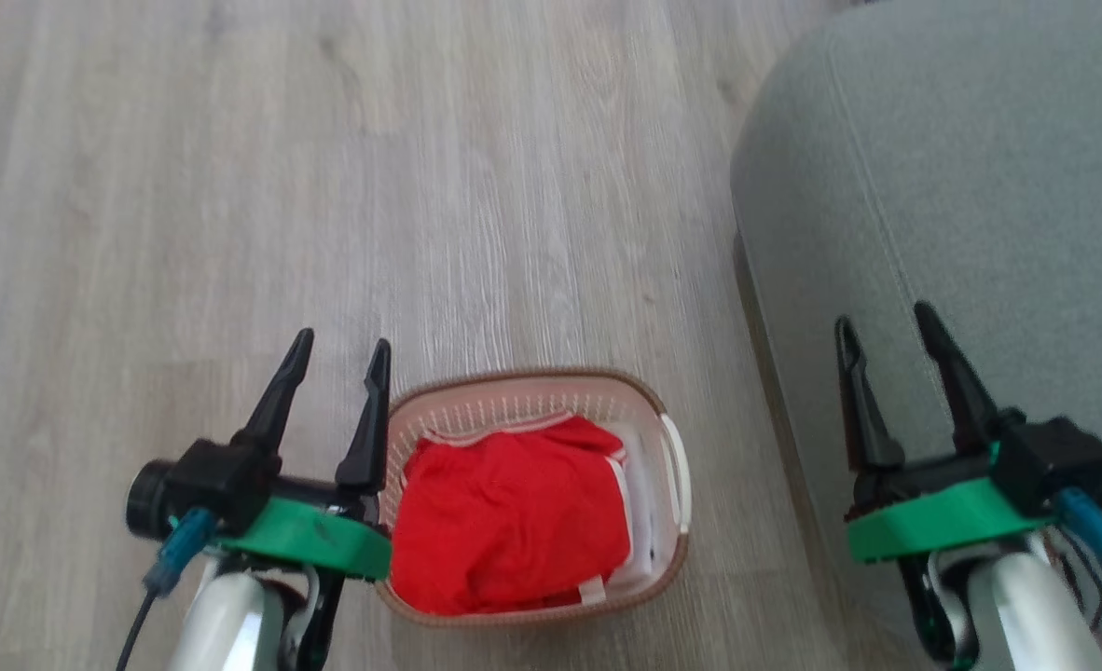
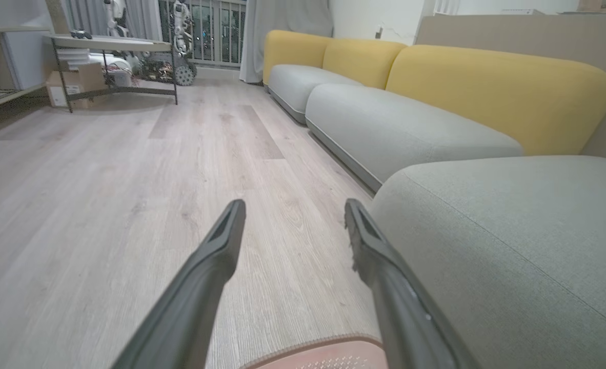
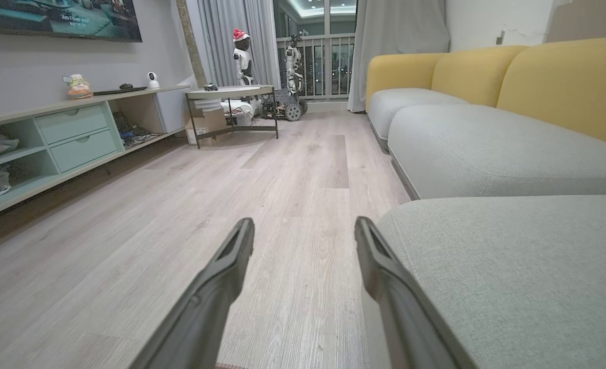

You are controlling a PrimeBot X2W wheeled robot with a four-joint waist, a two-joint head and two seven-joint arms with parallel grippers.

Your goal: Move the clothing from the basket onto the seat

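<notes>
Red clothing (image 1: 514, 522) with white trim lies bunched in the cream basket (image 1: 672, 550), which stands on the wood floor at the bottom centre of the head view. A strip of the basket's brown rim (image 2: 313, 344) also shows in the left wrist view. The grey-green seat (image 1: 961, 177) fills the right side, its near corner close to the basket. My left gripper (image 1: 341, 359) is open, hovering by the basket's left edge with nothing between its fingers. My right gripper (image 1: 887, 321) is open and empty above the seat's front edge. The seat (image 2: 513, 241) (image 3: 513, 256) shows in both wrist views.
Pale wood floor (image 1: 327, 186) stretches ahead and to the left. More grey sofa cushions with yellow backs (image 3: 564, 77) line the right wall. A low round table (image 3: 231, 92), a long shelf unit (image 3: 72, 133) and other robots stand far across the room.
</notes>
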